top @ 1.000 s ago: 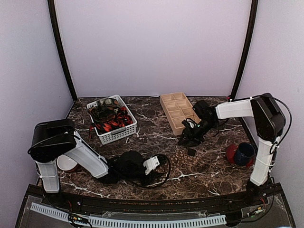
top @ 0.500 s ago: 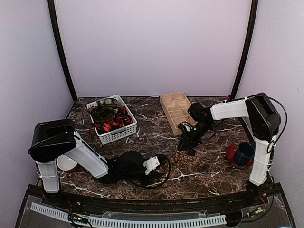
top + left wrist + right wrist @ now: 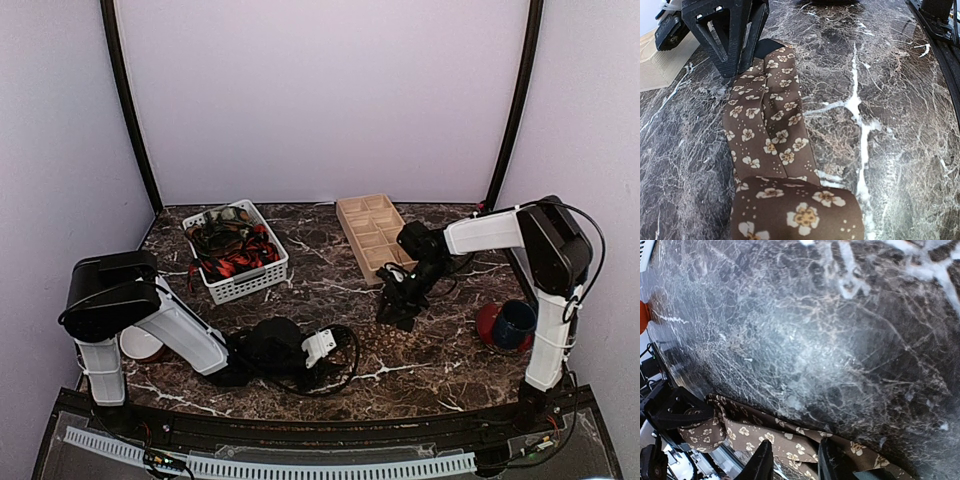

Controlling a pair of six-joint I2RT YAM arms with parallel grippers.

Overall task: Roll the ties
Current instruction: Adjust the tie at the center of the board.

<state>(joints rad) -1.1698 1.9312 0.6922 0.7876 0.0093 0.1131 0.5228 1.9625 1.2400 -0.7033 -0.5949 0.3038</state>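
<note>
A brown tie with small tan flowers [image 3: 767, 125] lies flat on the marble table between my two grippers; it also shows in the top view [image 3: 376, 331]. Its near end is a roll [image 3: 797, 212] wound around my left gripper [image 3: 328, 348], whose fingers the fabric hides. My right gripper [image 3: 795, 460] stands over the tie's far end, fingers apart, both over the fabric; it also shows in the left wrist view [image 3: 737, 67] and the top view [image 3: 398, 310]. More ties, red-and-black and dark [image 3: 233, 255], lie in a white basket [image 3: 243, 288].
A wooden compartment tray [image 3: 372, 232] stands at the back, just beyond the right gripper. A blue mug on a red plate [image 3: 513, 323] is at the right by the right arm's base. A white bowl [image 3: 140, 345] sits beside the left arm.
My right gripper has moved toward the near edge and down from beside the wooden tray onto the tie's far end. The left arm and the roll have stayed still.
</note>
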